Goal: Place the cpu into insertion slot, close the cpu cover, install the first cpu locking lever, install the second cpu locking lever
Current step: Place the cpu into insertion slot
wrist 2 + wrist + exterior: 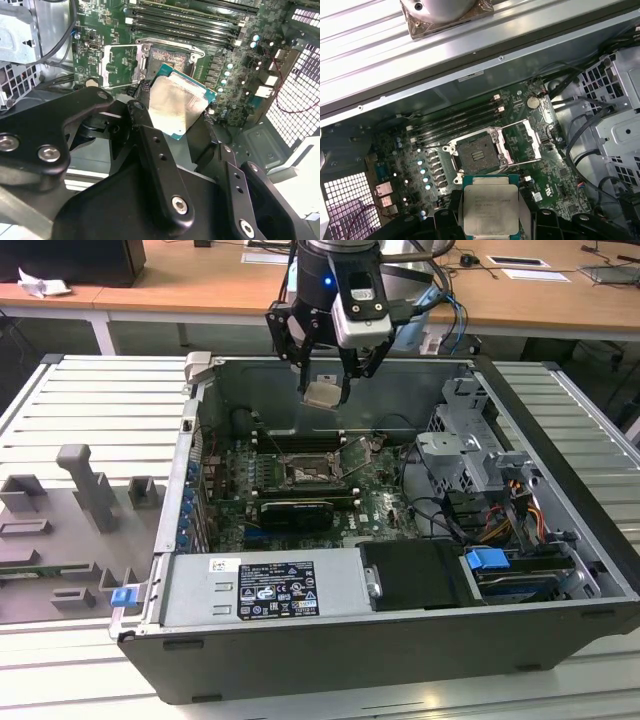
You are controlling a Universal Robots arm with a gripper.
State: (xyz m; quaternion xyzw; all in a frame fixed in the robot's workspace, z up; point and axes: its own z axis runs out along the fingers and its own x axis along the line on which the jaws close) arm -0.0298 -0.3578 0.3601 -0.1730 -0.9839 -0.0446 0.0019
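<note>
My gripper (pixel 324 392) hangs above the back of the open computer case, shut on the cpu (pixel 323 393), a small pale metal square held tilted. In both wrist views the cpu (pixel 174 104) (pixel 490 209) sits between the black fingers, well above the board. The insertion slot (pixel 305 473) (pixel 477 152) (pixel 168 59) lies open on the green motherboard below and in front of the gripper. The cpu cover (pixel 526 142) (pixel 120 65), a silvery frame, is flipped open beside the slot. A thin locking lever (pixel 347 478) stands raised next to the slot.
Long black memory slots (pixel 455 121) run behind the socket. A black expansion card (pixel 296 510) lies in front of it. A grey drive cage (pixel 466 453) and cable bundle fill the exterior view's right side of the case. Grey fixtures (pixel 92 486) stand on the table at the left.
</note>
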